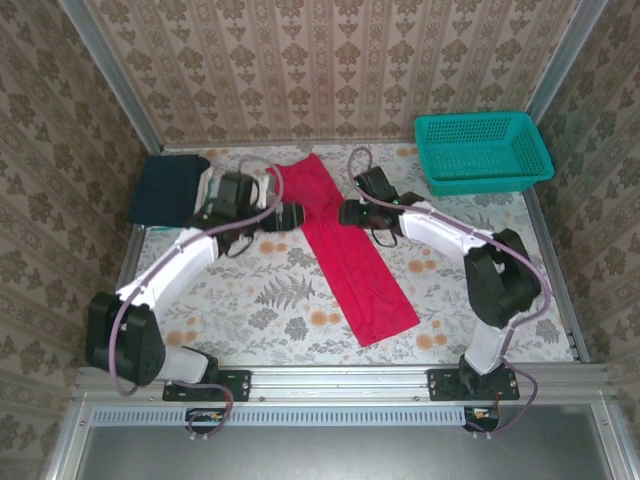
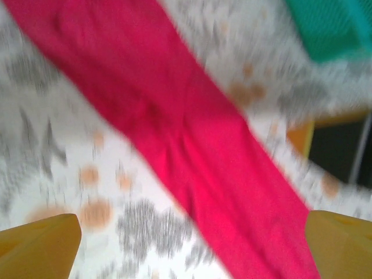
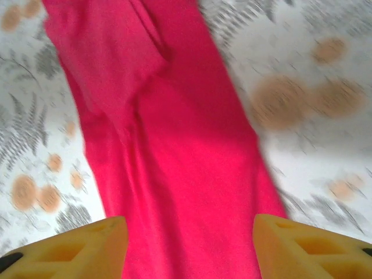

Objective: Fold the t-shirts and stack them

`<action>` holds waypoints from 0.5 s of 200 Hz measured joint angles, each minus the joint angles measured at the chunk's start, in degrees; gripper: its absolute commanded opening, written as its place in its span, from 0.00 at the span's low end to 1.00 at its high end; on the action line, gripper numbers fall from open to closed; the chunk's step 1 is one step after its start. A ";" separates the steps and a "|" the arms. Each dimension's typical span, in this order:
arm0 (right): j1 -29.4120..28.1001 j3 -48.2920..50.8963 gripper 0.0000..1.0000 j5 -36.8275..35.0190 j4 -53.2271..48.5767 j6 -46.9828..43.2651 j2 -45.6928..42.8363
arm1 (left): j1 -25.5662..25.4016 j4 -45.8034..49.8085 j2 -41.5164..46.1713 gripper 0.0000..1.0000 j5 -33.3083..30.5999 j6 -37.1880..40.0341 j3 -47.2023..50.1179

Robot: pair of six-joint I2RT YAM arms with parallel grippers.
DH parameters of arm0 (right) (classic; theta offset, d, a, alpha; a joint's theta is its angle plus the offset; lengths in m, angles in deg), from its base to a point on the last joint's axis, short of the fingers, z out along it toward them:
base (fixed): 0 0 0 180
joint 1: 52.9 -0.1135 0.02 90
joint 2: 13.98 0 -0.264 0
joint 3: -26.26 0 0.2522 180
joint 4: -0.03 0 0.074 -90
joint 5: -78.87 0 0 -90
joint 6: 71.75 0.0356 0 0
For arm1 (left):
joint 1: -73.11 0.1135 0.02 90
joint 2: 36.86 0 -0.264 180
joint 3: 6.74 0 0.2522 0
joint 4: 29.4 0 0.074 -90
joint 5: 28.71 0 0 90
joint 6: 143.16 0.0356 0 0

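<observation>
I see the floral-patterned counter [image 1: 250,300] carrying a red t-shirt [image 1: 345,250], folded into a long strip across its middle. Left of that tee lies a folded navy t-shirt [image 1: 168,188]; right of it, well apart, sits a teal mesh basket [image 1: 485,182].

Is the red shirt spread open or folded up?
Partly folded. The red shirt lies as one long narrow strip across the table, no sleeves sticking out, with an overlapping layer visible along it.

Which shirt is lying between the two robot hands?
The red t-shirt, a long strip between the left hand and right hand; the dark navy shirt sits folded at far left.
</observation>
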State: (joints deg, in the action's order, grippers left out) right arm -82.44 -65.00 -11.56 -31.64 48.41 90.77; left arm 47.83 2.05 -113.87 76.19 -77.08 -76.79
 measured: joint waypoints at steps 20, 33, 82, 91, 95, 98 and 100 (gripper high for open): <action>-0.90 -7.28 0.57 1.88 -0.09 0.00 6.54 | -2.80 -0.15 6.03 1.00 -1.44 -2.78 8.52; -1.42 -12.28 0.57 3.34 -0.07 0.02 11.08 | -3.96 -0.24 10.36 1.00 -2.69 -4.70 12.66; -2.32 -31.32 0.61 6.49 -0.52 2.14 28.02 | -4.70 -1.51 19.23 1.00 -5.92 -9.46 20.26; -2.25 -34.51 0.62 6.47 -0.79 2.86 30.97 | -4.70 -1.49 19.23 1.00 -6.29 -9.60 20.33; -2.23 -35.71 0.62 6.45 -1.20 3.10 32.00 | -4.70 -1.49 19.23 1.00 -6.43 -9.66 20.33; -2.12 -36.92 0.63 6.40 -1.62 3.39 33.09 | -4.70 -1.49 19.23 1.00 -6.47 -9.73 20.33; -2.12 -37.42 0.63 6.34 -1.84 3.50 33.46 | -4.70 -1.51 19.23 1.00 -6.51 -9.77 20.33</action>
State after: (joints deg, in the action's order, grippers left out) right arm -84.56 -102.42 -5.22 -33.48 51.90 124.23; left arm 43.13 0.54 -94.64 69.67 -86.85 -56.46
